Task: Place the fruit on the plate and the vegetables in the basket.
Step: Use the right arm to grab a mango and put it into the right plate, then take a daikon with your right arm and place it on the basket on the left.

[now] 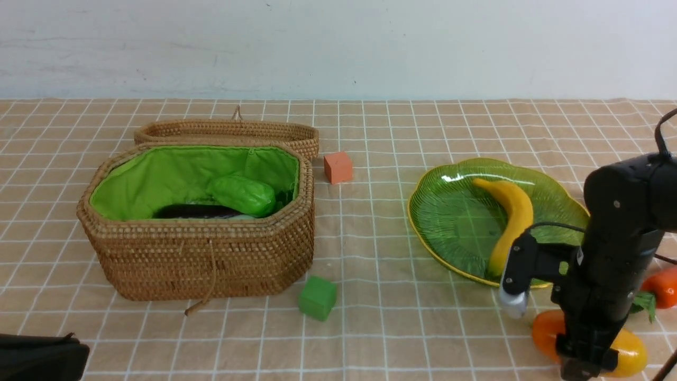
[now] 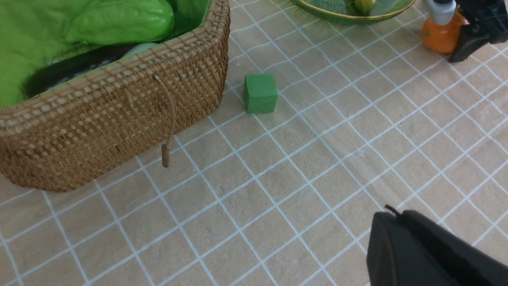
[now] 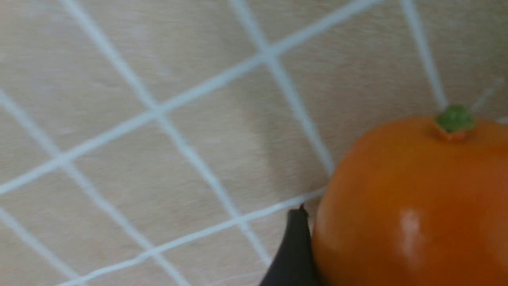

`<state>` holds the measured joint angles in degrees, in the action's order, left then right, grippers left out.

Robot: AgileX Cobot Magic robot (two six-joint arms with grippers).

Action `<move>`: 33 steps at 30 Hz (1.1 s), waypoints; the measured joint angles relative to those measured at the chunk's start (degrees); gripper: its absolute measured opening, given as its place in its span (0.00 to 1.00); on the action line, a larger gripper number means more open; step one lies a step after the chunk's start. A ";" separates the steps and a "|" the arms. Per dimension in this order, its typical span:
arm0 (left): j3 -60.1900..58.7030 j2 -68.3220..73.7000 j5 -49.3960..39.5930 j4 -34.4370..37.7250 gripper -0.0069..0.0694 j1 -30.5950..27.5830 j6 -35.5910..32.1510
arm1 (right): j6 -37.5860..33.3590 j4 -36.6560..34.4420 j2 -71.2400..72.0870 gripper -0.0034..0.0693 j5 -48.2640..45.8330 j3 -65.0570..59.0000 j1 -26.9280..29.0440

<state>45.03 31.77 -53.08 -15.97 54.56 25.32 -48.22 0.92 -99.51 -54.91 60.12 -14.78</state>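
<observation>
Here, the right end effector (image 1: pixel 587 365) stands open directly over the mango (image 1: pixel 632 354), which lies on the bench (image 1: pixel 370 328) just robot-side of the plate (image 1: pixel 439 233), long axis left-right. Its fingers seemingly straddle the middle. The left end effector (image 1: pixel 42 357), closed, rests well apart.

One wicker basket (image 1: pixel 201 259) and one wicker lid (image 1: pixel 227 129). One green leaf-shaped plate (image 1: pixel 449 211). Two fruits: one banana (image 1: pixel 515 211), one mango (image 1: pixel 545 330). Four vegetables in view: one light-green gourd (image 1: pixel 240 194), one bright-green vegetable, one dark eggplant (image 1: pixel 195 211), one carrot (image 1: pixel 664 286), partly cut off. Two small blocks: one orange cube (image 1: pixel 338 167), one green cube (image 1: pixel 317 297).
</observation>
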 joint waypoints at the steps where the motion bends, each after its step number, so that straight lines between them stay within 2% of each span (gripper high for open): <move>1: 0.00 0.00 0.40 0.00 0.07 0.00 0.00 | 1.63 -0.92 2.67 0.84 -1.61 0.07 -0.82; 4: 0.00 0.00 2.13 0.12 0.07 0.00 0.00 | 6.63 -1.24 7.55 0.84 -2.26 0.68 -1.55; 7: 0.00 0.00 6.19 0.11 0.07 0.00 -0.05 | 22.62 -2.44 11.71 0.84 3.88 3.37 -0.17; 9: 0.00 0.00 8.69 0.11 0.07 0.00 -0.05 | 35.78 -3.30 11.34 0.84 9.13 5.09 2.38; 10: 0.00 0.00 10.49 0.11 0.07 0.00 -0.05 | 44.66 -3.86 9.71 0.84 13.63 6.52 5.13; 12: 0.00 0.00 11.53 0.13 0.07 0.00 -0.05 | 51.10 -4.36 7.83 0.84 16.71 7.40 6.74; 13: 0.00 0.00 12.21 0.13 0.07 0.00 -0.05 | 56.55 -4.54 5.52 0.84 19.30 8.59 8.63; 16: 0.00 0.00 12.66 0.13 0.07 0.00 0.00 | 61.66 -4.78 -0.79 0.84 23.08 11.09 10.65; 21: 0.00 0.00 12.66 0.99 0.07 0.00 0.05 | 62.84 -5.34 -7.22 0.84 24.59 14.27 10.72; 23: 0.00 0.00 12.66 1.32 0.07 0.00 0.05 | 63.02 -5.34 -7.75 0.87 24.71 14.66 10.72; 25: 0.00 0.00 12.66 1.71 0.07 0.00 0.05 | 63.18 -5.34 -7.71 0.95 24.72 15.10 10.72; 27: 0.00 0.00 12.66 1.78 0.07 0.00 0.05 | 63.18 -5.29 -6.87 0.98 24.40 15.17 10.72; 30: 0.00 0.00 12.66 1.78 0.07 0.00 0.05 | 63.18 -4.77 -5.05 0.97 23.71 15.21 10.72; 33: 0.00 0.00 12.83 1.78 0.07 0.00 0.05 | 63.18 -3.27 -0.78 0.90 20.22 15.27 11.70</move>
<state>45.03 31.77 -40.25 -14.19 54.56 25.38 14.96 -2.35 -100.29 -34.69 75.39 -3.07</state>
